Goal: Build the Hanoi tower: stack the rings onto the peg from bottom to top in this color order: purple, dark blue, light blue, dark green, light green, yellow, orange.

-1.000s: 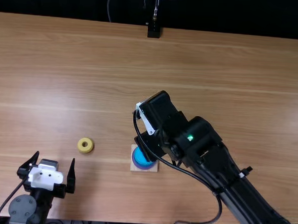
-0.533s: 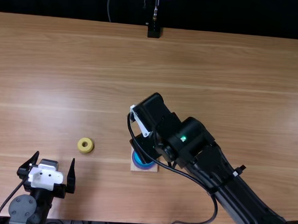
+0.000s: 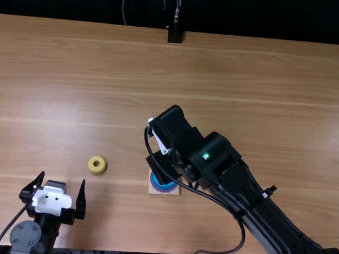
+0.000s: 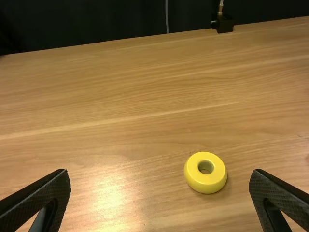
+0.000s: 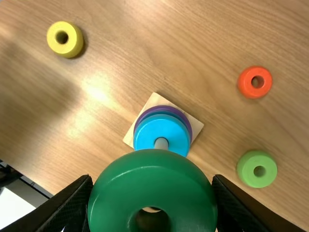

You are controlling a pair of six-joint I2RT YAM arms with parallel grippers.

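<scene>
In the top view my left gripper (image 3: 63, 178) stands open at the near left; the left wrist view shows my left gripper (image 4: 160, 172) with nothing between its fingers. My right gripper (image 3: 163, 163) is over the wooden base (image 3: 164, 193). In the right wrist view my right gripper (image 5: 152, 180) is shut on the dark green ring (image 5: 152, 181). Beyond that ring, the peg (image 5: 161, 143) rises through the light blue ring (image 5: 161, 128), with a darker blue edge and the purple ring (image 5: 181, 115) beneath. The yellow ring (image 3: 97, 165) lies between the left gripper and the base.
On the table (image 3: 103, 89), the orange ring (image 5: 255, 82) and light green ring (image 5: 257, 168) lie flat and apart on the side of the base away from the yellow ring. A black stand (image 3: 175, 35) is at the far edge. The right arm's cable loops near the base.
My right gripper has shifted a little left in the top view, mostly in the first half second, and is nearly still since. My left gripper and the yellow ring have stayed in place.
</scene>
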